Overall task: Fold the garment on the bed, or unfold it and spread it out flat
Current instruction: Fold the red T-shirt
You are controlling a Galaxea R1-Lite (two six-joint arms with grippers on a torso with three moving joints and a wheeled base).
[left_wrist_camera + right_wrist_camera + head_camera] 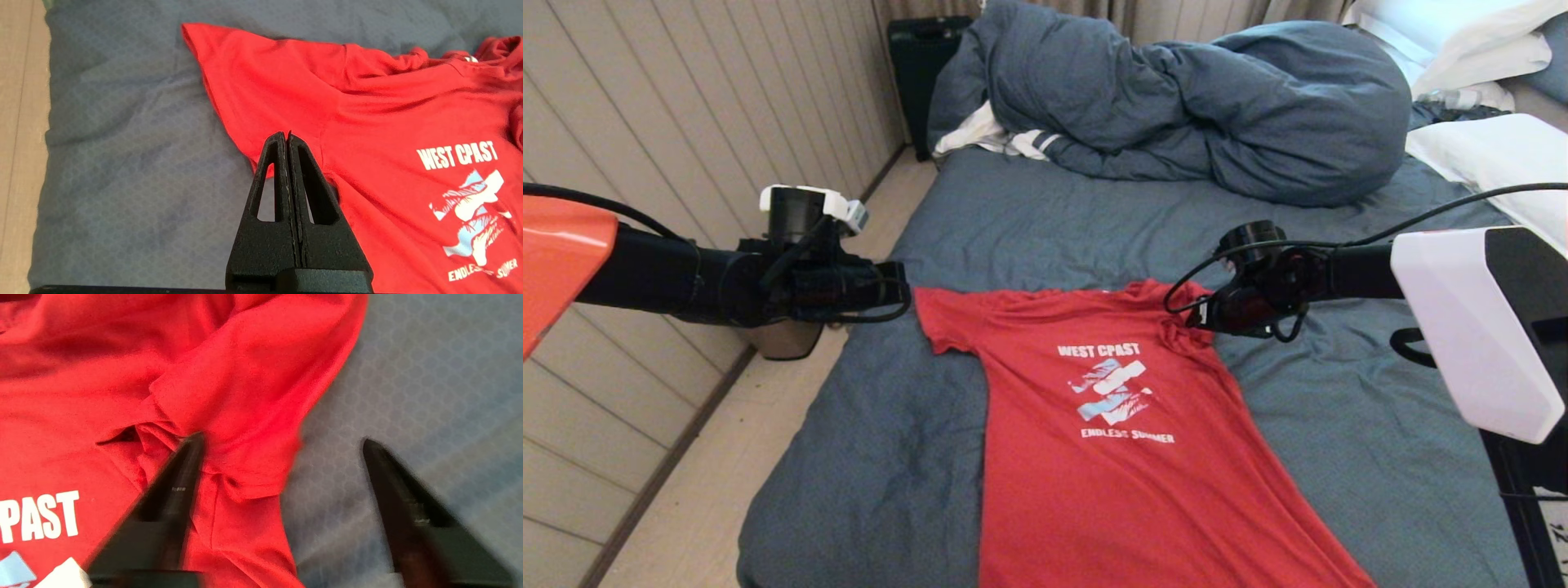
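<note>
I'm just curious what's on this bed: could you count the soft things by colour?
Red: 1, the T-shirt
Dark blue-grey: 2, the duvet and the sheet
White: 3, two pillows and a striped cloth
Total: 6

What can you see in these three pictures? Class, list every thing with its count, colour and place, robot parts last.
T-shirt: one, red with white lettering, flat on the bed, right sleeve bunched.
Bed: one, dark blue-grey sheet, fills the middle.
Duvet: one, blue-grey, bunched at the far end.
Pillows: white, far right.
Striped cloth: one, white, beside the duvet.
Left pincer: one, black, shut, over the left sleeve.
Right pincer: one, black, open, at the right sleeve.
</note>
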